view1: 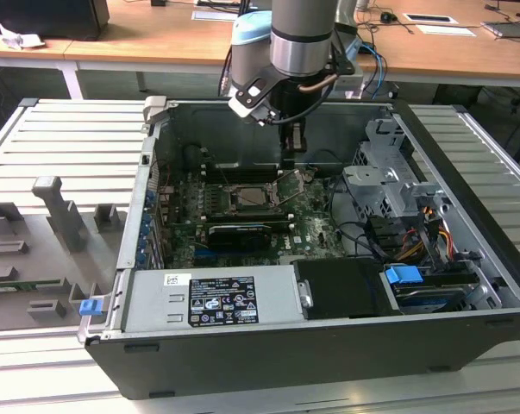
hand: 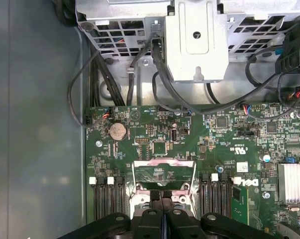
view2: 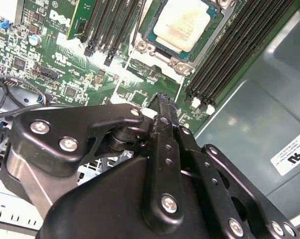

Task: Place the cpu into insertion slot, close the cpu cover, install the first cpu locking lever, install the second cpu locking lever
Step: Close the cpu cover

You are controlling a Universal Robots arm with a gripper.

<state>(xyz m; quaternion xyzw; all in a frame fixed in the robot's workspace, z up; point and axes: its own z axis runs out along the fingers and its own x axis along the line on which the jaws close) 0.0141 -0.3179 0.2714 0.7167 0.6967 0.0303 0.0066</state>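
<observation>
– Locating the cpu (view2: 182,22)?
– Seated flat in the socket (view2: 142,47). The cpu cover (hand: 163,172) stands raised at the socket's edge.
– And the gripper (hand: 162,195)?
– Tips pressed together, just above that edge.

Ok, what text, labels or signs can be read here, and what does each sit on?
Power supply label, exterior view: print too small to read.
White sticker on the case panel, second wrist view: too small to read.
Motherboard: a white maker's logo, plain in both wrist views; silkscreen codes too fine to read.
Metal bracket, first wrist view: a small triangle mark, no words.
cpu top: no legible print.
</observation>
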